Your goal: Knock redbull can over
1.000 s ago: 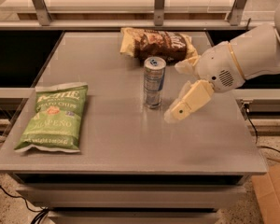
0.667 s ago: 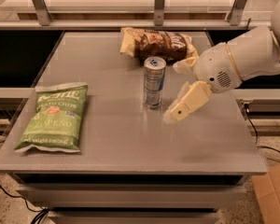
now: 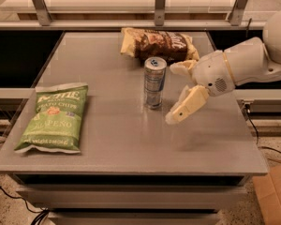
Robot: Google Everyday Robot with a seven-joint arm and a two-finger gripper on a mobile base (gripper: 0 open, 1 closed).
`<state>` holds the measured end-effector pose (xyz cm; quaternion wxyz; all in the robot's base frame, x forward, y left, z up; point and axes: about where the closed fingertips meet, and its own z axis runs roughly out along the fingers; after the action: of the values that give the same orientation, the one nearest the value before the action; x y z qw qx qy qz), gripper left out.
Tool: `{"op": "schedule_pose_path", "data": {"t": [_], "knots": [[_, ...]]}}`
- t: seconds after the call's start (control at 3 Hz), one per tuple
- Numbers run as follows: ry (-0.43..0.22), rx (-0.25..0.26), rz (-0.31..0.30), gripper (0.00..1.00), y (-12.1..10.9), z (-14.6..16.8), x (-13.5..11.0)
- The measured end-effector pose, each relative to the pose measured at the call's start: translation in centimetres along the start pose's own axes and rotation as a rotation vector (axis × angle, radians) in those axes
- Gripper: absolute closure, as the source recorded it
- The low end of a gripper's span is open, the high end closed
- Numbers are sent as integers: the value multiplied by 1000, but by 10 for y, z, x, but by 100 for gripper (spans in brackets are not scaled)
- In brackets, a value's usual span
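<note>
The redbull can [image 3: 154, 83], slim, silver and blue with a silver top and blue tab, stands upright near the middle of the grey table [image 3: 131, 139]. My gripper [image 3: 172, 94] is just to the right of the can, at about its height, and is open. One cream finger reaches toward the can's top on the right. The other cream finger [image 3: 186, 105] slopes down toward the table beside the can's base. A small gap separates the fingers from the can.
A green chip bag [image 3: 54, 117] lies flat at the table's front left. A brown and yellow chip bag [image 3: 157, 44] lies at the back, just behind the can. A cardboard box [image 3: 274, 196] stands on the floor at the lower right.
The gripper has edged very slightly to the left, toward the can. The can still stands upright in the same place.
</note>
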<state>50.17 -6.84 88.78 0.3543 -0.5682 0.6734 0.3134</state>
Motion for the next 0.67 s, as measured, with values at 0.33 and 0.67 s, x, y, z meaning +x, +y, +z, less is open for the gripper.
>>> {"op": "schedule_pose_path", "data": {"t": [0.33, 0.67], "knots": [[-57, -31, -35, 0, -6, 10, 8], [-133, -61, -59, 0, -11, 19, 11]]}}
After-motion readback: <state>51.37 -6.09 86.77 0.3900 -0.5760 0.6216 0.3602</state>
